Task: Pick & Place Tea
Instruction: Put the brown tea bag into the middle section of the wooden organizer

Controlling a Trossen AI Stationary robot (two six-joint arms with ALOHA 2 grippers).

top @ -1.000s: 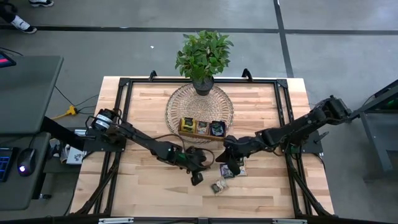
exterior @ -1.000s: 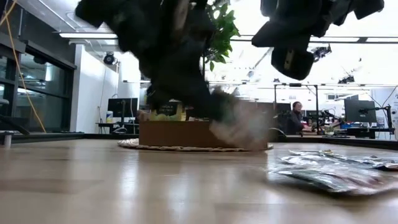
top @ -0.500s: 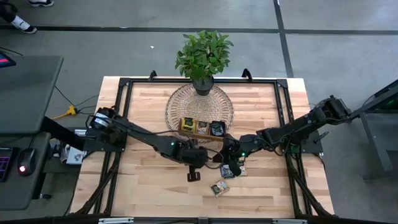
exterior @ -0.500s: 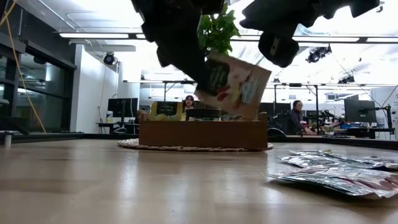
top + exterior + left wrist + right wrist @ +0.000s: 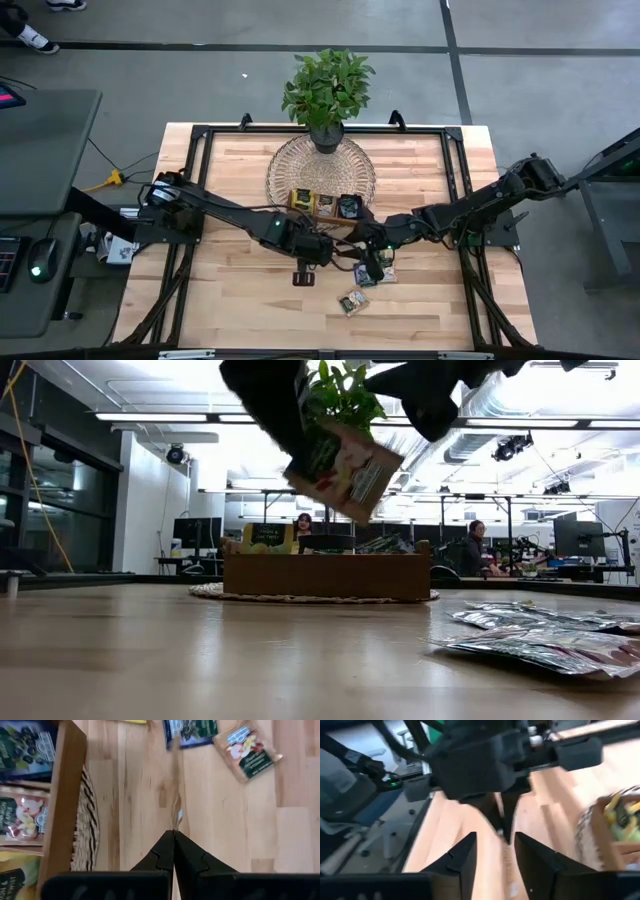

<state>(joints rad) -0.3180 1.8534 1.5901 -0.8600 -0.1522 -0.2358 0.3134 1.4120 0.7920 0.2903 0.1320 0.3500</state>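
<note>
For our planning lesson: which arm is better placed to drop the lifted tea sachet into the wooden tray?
Left. The left end effector grips the sachet near the tray; the right end effector stands open, empty.

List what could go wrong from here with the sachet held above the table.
1. The left tool pinches the sachet near one edge, and it hangs tilted in the air; it could slip or twist on the way.
2. The open right tool sits right in front of the left tool, so the two may bump when either moves.
3. The tray already holds sachets, so this one may catch on a wall or land on top.
</note>
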